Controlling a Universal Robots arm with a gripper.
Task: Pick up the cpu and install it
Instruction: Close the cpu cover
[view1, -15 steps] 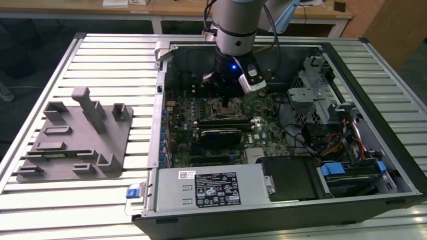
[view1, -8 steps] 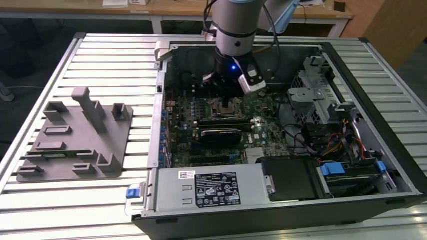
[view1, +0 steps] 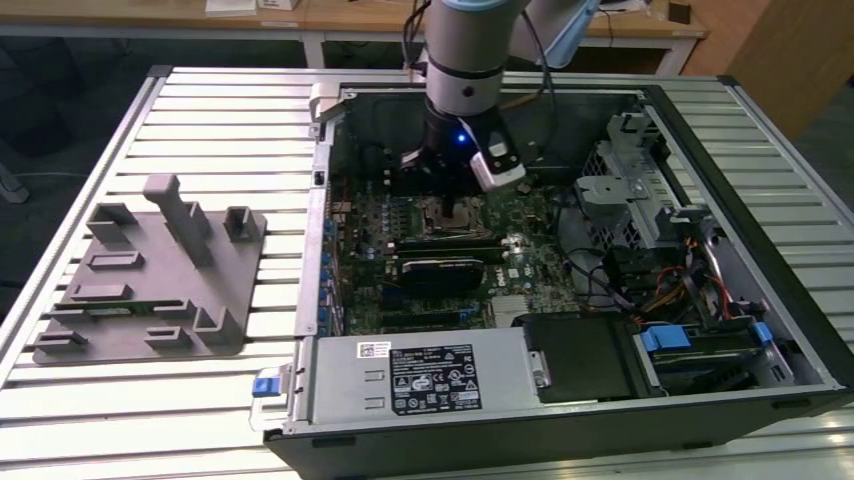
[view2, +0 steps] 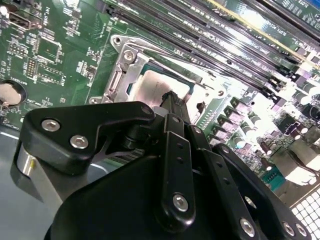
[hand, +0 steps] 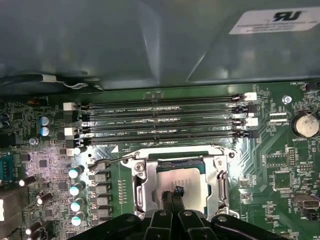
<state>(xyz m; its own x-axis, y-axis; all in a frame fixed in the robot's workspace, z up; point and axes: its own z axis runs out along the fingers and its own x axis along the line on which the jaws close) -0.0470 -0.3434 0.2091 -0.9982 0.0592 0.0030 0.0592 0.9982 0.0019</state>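
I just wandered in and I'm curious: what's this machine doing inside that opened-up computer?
A robot arm reaches down into an open computer case lying on a slatted table. Its pincer, closed up, hangs right over the motherboard's socket frame, with its tip at or just above the cpu. The silvery cpu lies flat inside that frame. A grey holder block sits beside the case.

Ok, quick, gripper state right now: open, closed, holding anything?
Gripper: fingers shut together, holding nothing; tips just over the cpu, which lies in the socket.
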